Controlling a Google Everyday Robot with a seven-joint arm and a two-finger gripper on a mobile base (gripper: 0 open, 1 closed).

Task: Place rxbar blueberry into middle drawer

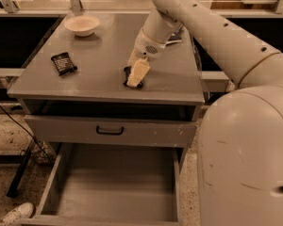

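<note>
My gripper [137, 75] is down on the grey cabinet top [99, 74], right of its middle and near the front edge. A small dark flat bar, the rxbar blueberry [127, 78], lies under its tip; only dark edges show beside the cream tip, the rest is hidden. The middle drawer [113, 187] is pulled out below the cabinet front, a wide grey tray with a bare floor. My arm reaches down to the bar from the upper right.
A black-wrapped bar with white print [63, 63] lies at the top's left. A white bowl [82, 25] stands at the back left. A dark flat item [176, 36] shows behind my arm. The upper drawer front [109, 131] with a black handle is closed. A white shoe [12, 214] is on the floor at the left.
</note>
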